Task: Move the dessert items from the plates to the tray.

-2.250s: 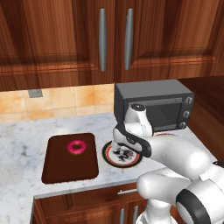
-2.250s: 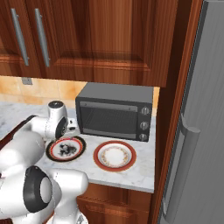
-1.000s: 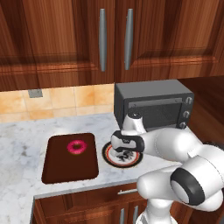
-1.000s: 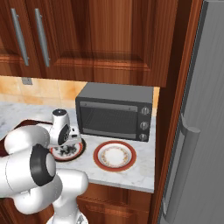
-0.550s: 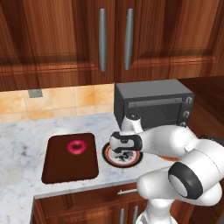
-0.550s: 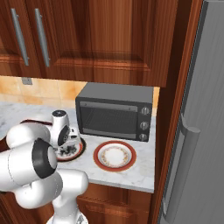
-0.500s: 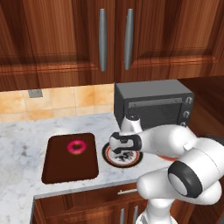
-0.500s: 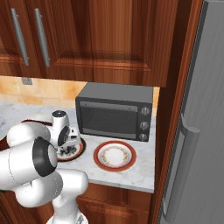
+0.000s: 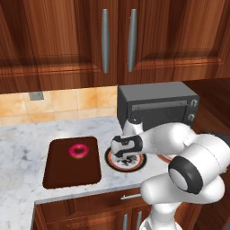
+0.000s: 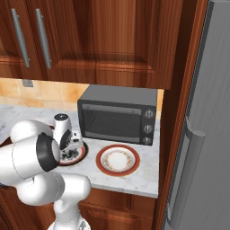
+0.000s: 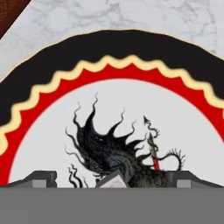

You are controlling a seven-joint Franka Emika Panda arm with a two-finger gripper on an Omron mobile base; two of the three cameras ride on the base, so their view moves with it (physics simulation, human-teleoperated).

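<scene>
Now tool (image 11: 112,180) wide over black-rimmed plate (image 11: 131,48), nothing between fingertips, tray (image 9: 58,173) beside

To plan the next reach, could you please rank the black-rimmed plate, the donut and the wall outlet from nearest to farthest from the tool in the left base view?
1. Black-rimmed plate, right below the tool.
2. Donut, on the tray to the left.
3. Wall outlet, far left on the backsplash.
</scene>
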